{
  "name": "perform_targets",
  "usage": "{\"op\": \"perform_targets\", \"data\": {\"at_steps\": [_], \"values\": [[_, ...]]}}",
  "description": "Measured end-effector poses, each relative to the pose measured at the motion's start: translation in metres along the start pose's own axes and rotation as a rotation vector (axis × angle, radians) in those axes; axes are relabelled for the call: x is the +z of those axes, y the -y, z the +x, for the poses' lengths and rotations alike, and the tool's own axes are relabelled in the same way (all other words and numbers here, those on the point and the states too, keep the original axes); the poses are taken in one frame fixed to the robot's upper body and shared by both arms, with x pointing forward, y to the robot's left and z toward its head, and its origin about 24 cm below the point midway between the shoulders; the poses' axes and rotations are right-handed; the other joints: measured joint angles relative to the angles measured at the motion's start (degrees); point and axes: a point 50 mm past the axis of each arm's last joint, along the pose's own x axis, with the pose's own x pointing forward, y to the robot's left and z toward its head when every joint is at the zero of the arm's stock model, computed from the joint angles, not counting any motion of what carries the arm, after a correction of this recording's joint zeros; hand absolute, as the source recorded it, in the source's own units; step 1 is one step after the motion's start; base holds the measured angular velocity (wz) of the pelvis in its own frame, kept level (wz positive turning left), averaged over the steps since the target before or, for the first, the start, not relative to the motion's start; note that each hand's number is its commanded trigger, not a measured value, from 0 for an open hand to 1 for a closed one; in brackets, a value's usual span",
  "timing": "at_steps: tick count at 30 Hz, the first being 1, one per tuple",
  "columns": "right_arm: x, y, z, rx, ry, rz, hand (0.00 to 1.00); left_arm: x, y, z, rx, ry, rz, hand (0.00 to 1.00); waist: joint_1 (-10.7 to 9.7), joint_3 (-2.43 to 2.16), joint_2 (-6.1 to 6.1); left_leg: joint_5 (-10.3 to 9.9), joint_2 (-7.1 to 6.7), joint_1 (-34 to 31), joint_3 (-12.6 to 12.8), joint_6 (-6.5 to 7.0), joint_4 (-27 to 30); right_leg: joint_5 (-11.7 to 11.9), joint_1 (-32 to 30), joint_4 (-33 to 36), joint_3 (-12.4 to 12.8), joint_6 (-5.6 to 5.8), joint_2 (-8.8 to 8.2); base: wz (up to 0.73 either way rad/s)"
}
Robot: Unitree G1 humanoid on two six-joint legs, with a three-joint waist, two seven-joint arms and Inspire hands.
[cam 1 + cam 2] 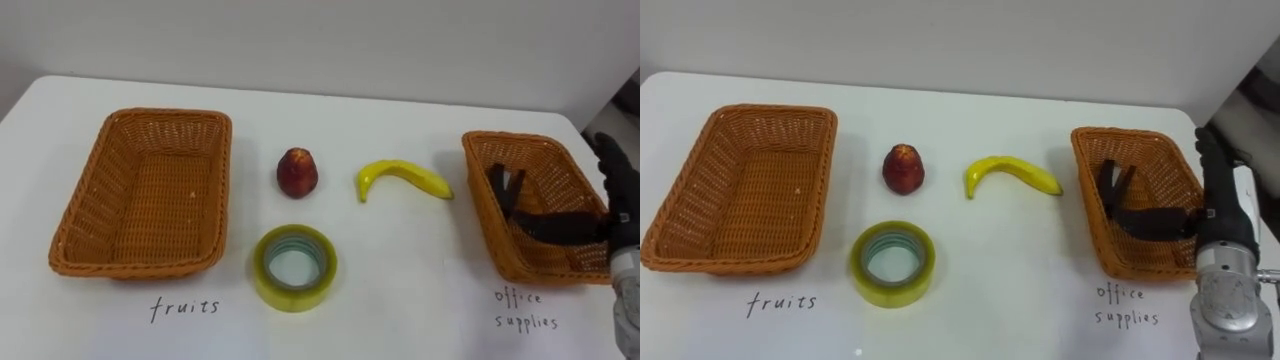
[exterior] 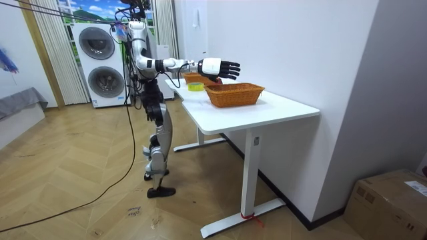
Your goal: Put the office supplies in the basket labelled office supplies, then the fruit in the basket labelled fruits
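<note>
**Right hand open above the right basket, fruit and tape on the bench**

The robot stands at the long side of a white bench (image 1: 400,300), with 2 washing machines (image 2: 103,63) behind it in the room view. Its right arm reaches forward over the bench top. The right hand (image 1: 1222,205) hovers above the near right corner of the right basket (image 1: 535,150). Its fingers are straight and spread, and it holds nothing.

2 wicker baskets sit well apart at opposite sides of the bench, each with handwritten words (image 1: 184,307) on the bench in front of it. The left basket (image 1: 90,200) has nothing in it. In the right basket lies a black object (image 1: 505,188); what it is cannot be told.

3 things lie on the bare bench between the baskets. A red apple (image 1: 297,172) stands upright nearer the left basket. A yellow banana (image 1: 402,178) lies to its right, nearer the right basket, curved with its ends pointing down toward the robot. A roll of tape (image 1: 294,266) lies flat just in front of the apple, apart from it.
</note>
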Motion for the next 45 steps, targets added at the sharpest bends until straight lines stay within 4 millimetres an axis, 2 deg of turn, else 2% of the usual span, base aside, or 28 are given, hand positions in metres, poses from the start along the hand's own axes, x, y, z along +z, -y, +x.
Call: {"op": "perform_targets", "data": {"at_steps": [23,30,33,39,42,45], "values": [[0.002,-0.001,0.0,0.018,0.009,-0.002,0.0,0.0,0.0,0.0,0.001,0.001,0.0,0.0,-0.1,0.06,0.27,0.0,-0.01,0.0,-0.2,0.01,0.1,0.0,-0.2,0.8,0.0,0.0,-0.11,0.0],[0.01,0.001,0.0,0.013,0.041,0.007,0.0,0.001,0.0,0.0,-0.003,0.005,-0.001,0.0,0.2,0.04,0.24,0.0,-0.04,0.0,0.1,0.0,0.1,0.0,-0.4,0.8,0.0,0.0,0.01,0.0],[0.017,0.001,0.0,0.011,0.068,0.064,0.0,0.002,0.0,0.0,-0.005,0.009,-0.002,0.0,0.5,0.07,0.3,0.0,-0.05,0.0,0.4,0.0,-0.1,0.0,-0.4,0.7,0.3,0.0,0.03,-0.03],[0.046,0.006,-0.004,-0.013,0.196,0.168,0.0,0.004,-0.001,0.0,-0.002,0.026,-0.003,0.0,0.7,0.18,0.5,0.0,-0.05,-0.1,0.4,0.01,-0.1,0.0,-0.5,0.7,1.1,0.0,0.47,-0.01],[0.058,0.005,-0.006,-0.02,0.242,0.195,0.0,0.003,0.003,0.0,-0.012,0.027,0.015,0.0,1.5,0.23,1.02,0.0,0.06,-0.2,0.8,0.0,0.0,0.0,-0.9,0.9,1.1,0.0,0.54,-0.07],[0.072,0.006,-0.01,-0.015,0.306,0.204,0.0,0.005,0.01,-0.001,-0.031,0.034,0.014,0.0,2.3,0.23,2.17,0.0,0.04,-0.4,0.7,0.01,-0.4,0.0,-1.2,0.9,1.3,-0.01,0.55,-0.01]]}}
